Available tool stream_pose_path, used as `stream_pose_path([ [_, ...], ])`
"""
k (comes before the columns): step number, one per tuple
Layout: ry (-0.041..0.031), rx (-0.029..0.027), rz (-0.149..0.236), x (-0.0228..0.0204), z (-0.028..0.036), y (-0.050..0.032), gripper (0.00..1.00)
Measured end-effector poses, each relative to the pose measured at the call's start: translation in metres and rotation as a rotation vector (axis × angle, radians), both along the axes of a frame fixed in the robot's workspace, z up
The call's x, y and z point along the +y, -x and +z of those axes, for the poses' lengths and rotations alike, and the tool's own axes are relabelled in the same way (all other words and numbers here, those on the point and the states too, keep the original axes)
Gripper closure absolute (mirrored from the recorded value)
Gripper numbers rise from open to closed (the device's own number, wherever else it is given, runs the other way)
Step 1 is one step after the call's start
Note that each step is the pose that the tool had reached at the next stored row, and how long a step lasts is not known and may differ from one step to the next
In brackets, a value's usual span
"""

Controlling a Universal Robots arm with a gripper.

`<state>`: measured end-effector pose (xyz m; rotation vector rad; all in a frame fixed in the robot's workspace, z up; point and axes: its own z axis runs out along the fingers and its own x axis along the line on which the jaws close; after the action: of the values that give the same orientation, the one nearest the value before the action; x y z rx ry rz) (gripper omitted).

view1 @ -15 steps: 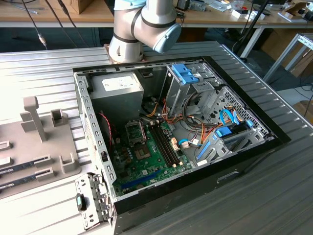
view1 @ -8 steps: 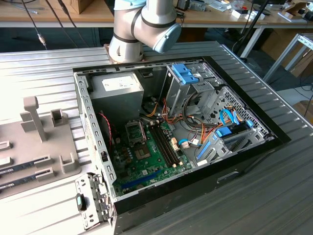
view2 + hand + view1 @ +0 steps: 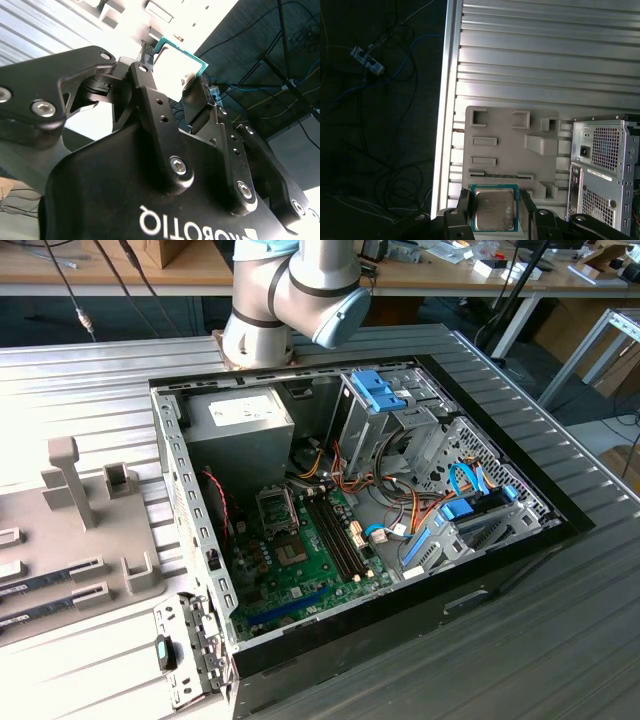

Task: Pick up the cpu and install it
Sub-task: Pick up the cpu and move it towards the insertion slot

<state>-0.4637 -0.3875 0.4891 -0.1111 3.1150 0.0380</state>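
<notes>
My gripper [image 3: 494, 216] is shut on the cpu [image 3: 493, 209], a thin square chip with a silvery-grey metal top and a green rim, pinched by two opposite edges between the black fingers [image 3: 464, 210]. It hangs high over the ribbed metal table. The second wrist view shows the same grip from behind: the cpu [image 3: 175, 61] sits at the tip of the gripper [image 3: 169, 71]. In the exterior view the open computer case [image 3: 480, 590] lies on the table. Its green motherboard [image 3: 300, 580] carries the silvery metal socket frame [image 3: 277, 508].
A grey parts holder [image 3: 510, 140] with slots lies on the ribbed table [image 3: 545, 60] below the cpu, also seen as the grey parts holder [image 3: 90, 540] at the exterior view's left. The grey power supply [image 3: 240, 425], drive cages [image 3: 400, 410] and cables fill the case. The arm [image 3: 290, 290] rises behind it.
</notes>
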Motion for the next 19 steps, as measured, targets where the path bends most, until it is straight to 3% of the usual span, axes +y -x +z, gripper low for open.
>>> stream_pose_path([
  [19, 0.0, 0.0, 0.0, 0.0, 0.0047, 0.0, 0.53],
])
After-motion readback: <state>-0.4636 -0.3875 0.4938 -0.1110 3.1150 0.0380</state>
